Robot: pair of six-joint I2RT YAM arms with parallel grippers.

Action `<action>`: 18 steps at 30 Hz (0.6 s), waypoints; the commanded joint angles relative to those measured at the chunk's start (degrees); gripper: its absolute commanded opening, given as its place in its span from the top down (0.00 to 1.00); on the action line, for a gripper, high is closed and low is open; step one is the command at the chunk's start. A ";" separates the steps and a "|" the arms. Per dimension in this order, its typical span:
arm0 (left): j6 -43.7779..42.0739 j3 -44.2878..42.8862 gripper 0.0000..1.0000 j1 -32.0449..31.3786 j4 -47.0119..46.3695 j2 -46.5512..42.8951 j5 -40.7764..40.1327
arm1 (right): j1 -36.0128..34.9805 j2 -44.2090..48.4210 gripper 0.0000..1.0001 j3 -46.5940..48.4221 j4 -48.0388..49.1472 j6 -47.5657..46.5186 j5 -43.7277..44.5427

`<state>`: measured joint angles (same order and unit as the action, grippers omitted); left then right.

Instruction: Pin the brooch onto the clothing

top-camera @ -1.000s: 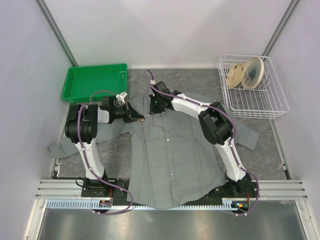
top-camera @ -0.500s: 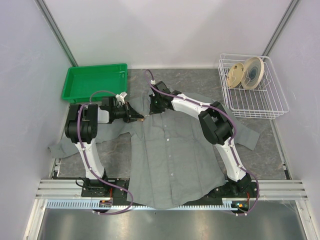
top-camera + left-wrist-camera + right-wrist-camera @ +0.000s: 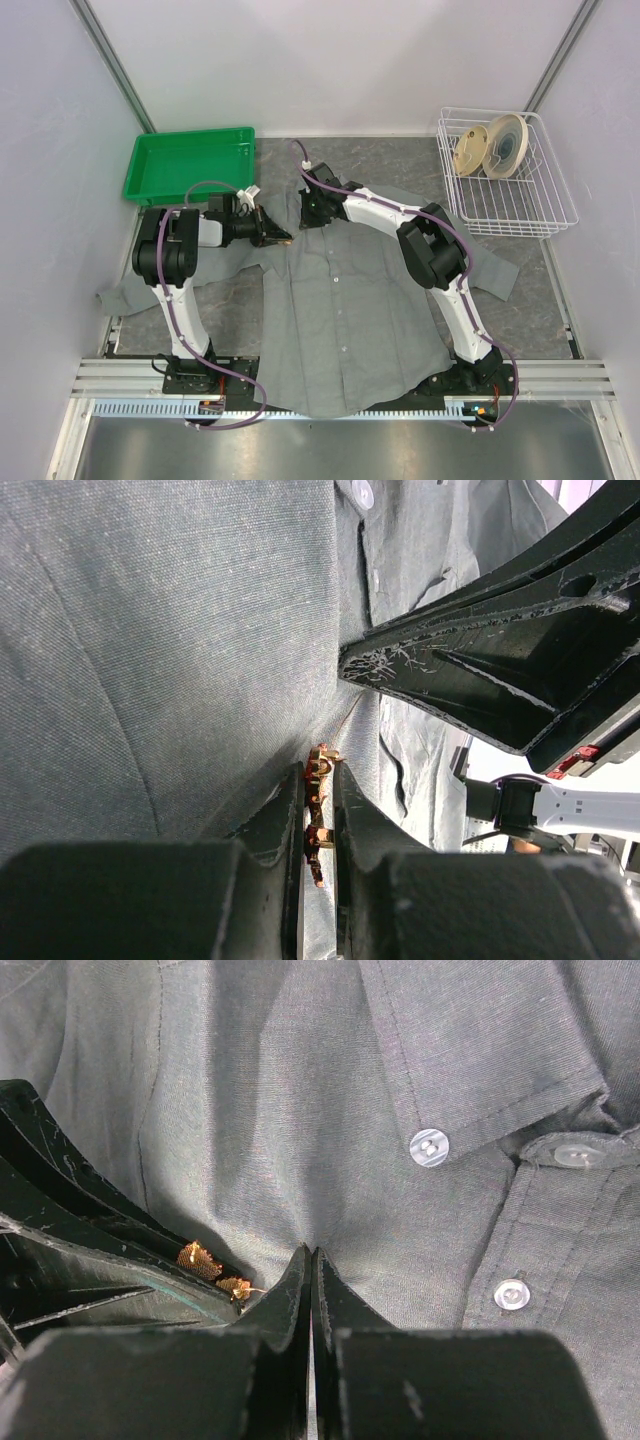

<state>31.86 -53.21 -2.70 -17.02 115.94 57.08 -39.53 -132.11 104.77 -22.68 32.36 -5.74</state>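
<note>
Gripping the brooch [image 3: 322,762] edge-on in our clenched left gripper [image 3: 320,780], we had its long axis aimed at the shirt [image 3: 300,1110] fold pinched by our right gripper [image 3: 311,1260], just beside it.

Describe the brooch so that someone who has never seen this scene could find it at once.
A grey shirt lies spread across the table. Near its collar, the left gripper pinches the brooch edge-on. It is the only orange-gold thing there, unlike the pale buttons.
</note>
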 commanded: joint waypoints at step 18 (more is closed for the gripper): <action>-3.56 -4.01 0.98 -1.78 2.34 1.13 -0.13 | -0.81 3.88 1.00 -0.62 1.85 0.69 0.46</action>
<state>30.48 -55.20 -3.75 -14.79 116.03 56.93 -39.75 -132.05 104.44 -22.61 32.36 -5.48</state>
